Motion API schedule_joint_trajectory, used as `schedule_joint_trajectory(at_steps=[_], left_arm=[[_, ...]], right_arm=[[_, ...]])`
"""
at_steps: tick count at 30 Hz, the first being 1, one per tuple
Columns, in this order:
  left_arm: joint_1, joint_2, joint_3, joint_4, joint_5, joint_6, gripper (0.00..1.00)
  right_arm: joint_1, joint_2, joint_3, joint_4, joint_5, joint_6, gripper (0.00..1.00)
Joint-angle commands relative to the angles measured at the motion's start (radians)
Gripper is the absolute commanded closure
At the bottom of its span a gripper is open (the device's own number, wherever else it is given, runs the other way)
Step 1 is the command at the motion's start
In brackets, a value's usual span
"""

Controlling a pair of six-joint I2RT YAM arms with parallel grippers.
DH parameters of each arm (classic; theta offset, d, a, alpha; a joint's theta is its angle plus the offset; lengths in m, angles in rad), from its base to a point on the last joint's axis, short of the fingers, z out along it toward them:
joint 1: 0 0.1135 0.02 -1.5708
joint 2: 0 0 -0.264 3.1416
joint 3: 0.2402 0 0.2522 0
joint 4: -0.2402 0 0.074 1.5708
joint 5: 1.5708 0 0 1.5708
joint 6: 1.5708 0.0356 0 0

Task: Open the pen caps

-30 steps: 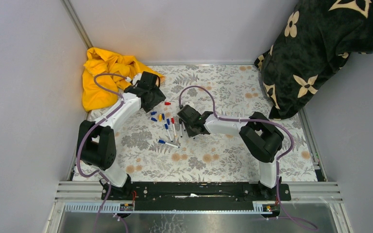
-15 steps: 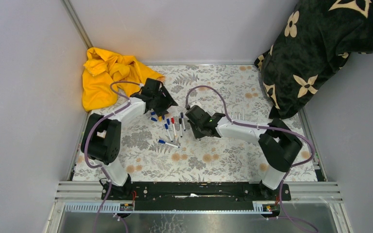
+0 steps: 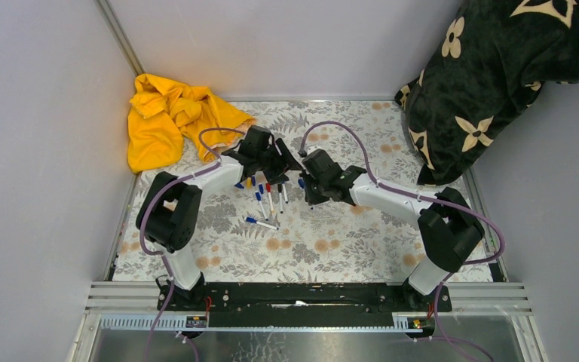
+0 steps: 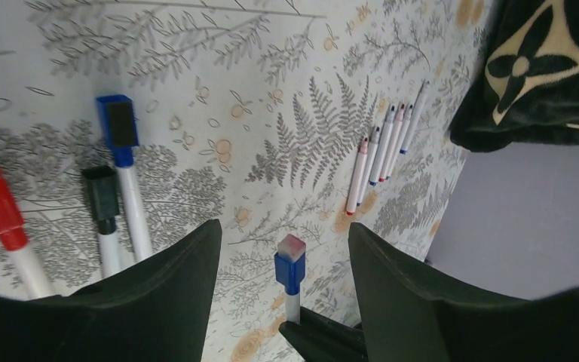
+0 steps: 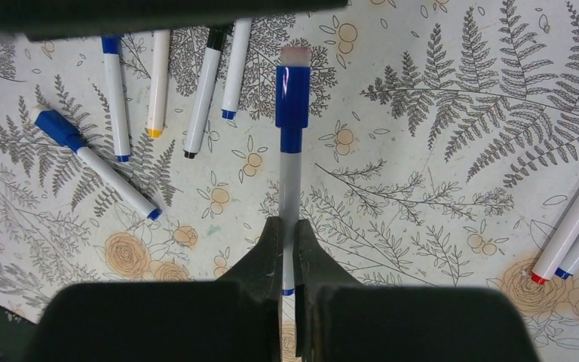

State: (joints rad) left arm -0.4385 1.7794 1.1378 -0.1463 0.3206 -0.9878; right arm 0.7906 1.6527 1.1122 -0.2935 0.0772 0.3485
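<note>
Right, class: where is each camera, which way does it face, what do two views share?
Top: above and behind, looking down at the table; left arm and right arm show.
Left wrist: faces the table past the open left gripper.
Right wrist: looks over the right gripper, shut on a pen.
Shared: both wrists show that pen.

Right pincer [image 5: 287,232] tight around a white pen [image 5: 289,185], blue cap [image 5: 292,96] on its far end, over floral cloth [image 5: 437,151]
</note>
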Motion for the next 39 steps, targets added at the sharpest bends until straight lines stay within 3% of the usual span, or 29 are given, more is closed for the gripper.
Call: schedule_joint_trajectory(at_steps=[1, 39], left_arm=[[-0.029, 0.016, 0.012, 0.081, 0.034, -0.027, 0.32], [-0.075, -0.035, -0.11, 0.288, 0.027, -0.235, 0.58]], right_arm=[[-0.024, -0.057, 0.019, 0.04, -0.057, 0.013, 1.0], [-0.102, -0.128, -0.06, 0.114, -0.185, 0.064, 1.0]])
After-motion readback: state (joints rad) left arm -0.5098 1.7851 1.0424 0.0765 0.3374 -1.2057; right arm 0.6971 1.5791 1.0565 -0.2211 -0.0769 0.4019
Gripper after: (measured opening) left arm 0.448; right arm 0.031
